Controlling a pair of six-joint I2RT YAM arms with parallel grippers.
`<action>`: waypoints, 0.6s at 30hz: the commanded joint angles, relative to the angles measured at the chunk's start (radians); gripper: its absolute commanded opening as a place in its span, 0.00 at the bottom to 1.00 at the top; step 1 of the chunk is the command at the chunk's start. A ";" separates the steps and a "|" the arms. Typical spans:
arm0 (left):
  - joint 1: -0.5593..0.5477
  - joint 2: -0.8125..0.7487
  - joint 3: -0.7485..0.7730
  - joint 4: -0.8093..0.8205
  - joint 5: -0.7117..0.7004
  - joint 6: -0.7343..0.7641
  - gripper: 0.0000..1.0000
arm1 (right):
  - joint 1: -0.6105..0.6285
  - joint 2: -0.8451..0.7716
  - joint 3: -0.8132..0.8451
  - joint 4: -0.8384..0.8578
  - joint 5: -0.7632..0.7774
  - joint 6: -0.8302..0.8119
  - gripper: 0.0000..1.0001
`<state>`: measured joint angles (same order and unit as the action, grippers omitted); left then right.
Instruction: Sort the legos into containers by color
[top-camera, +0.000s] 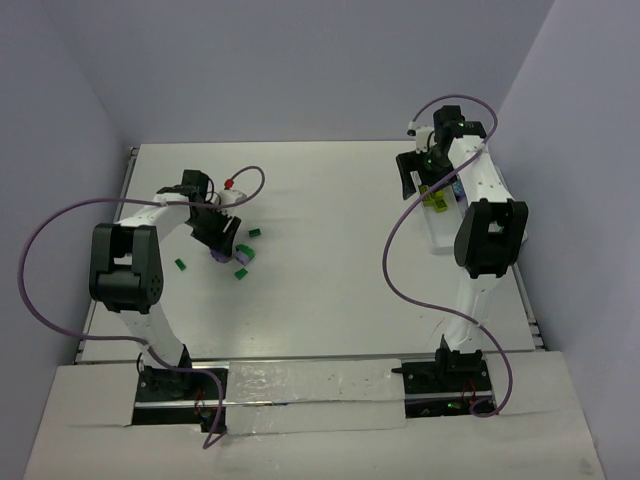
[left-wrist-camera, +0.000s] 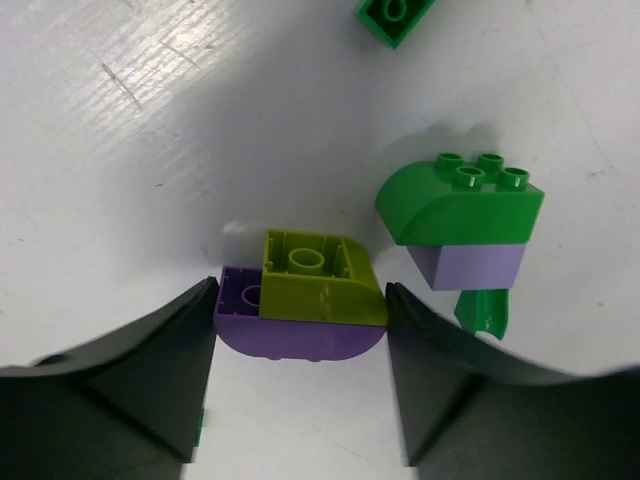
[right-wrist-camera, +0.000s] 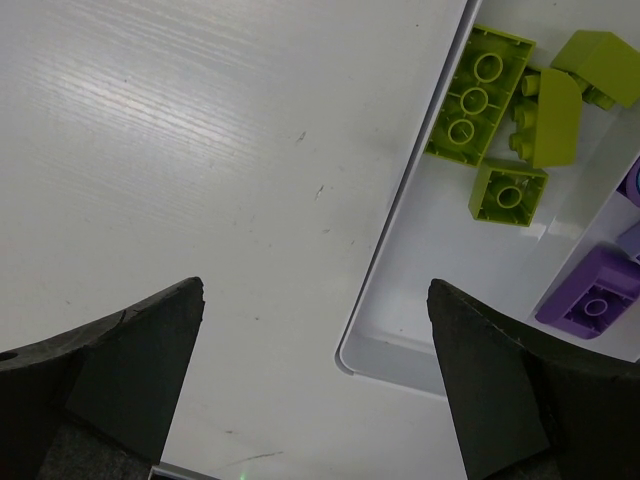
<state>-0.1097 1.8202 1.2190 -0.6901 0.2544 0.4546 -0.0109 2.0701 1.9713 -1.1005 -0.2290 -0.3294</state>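
Observation:
My left gripper (top-camera: 215, 236) (left-wrist-camera: 300, 288) is low on the table. Its jaws are closing on a yellow-green brick (left-wrist-camera: 312, 275) stacked on a purple brick (left-wrist-camera: 295, 335). A dark green curved brick on a lavender brick (left-wrist-camera: 462, 215) lies just to the right. My right gripper (top-camera: 412, 178) (right-wrist-camera: 315, 290) is open and empty above the table, at the near corner of a white tray (right-wrist-camera: 450, 300). That tray holds several yellow-green bricks (right-wrist-camera: 480, 90). A purple brick (right-wrist-camera: 597, 290) lies in the neighbouring tray.
Loose dark green bricks lie round the left gripper (top-camera: 254, 234) (top-camera: 181, 264) (top-camera: 241, 272), with one at the top of the left wrist view (left-wrist-camera: 395, 18). The trays (top-camera: 440, 225) stand at the right, under the right arm. A purple cable loops beside each arm.

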 joint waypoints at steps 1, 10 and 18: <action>-0.001 -0.021 0.006 -0.029 0.058 0.003 0.59 | 0.006 -0.061 0.032 -0.004 0.003 0.007 1.00; -0.001 -0.028 0.005 -0.060 0.051 -0.002 0.90 | 0.006 -0.067 0.032 -0.013 -0.010 0.012 1.00; -0.001 -0.029 -0.001 -0.060 0.055 -0.005 0.91 | 0.046 -0.073 0.026 -0.009 -0.015 0.015 1.00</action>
<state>-0.1097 1.8194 1.2190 -0.7363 0.2754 0.4493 0.0158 2.0661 1.9713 -1.1011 -0.2302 -0.3262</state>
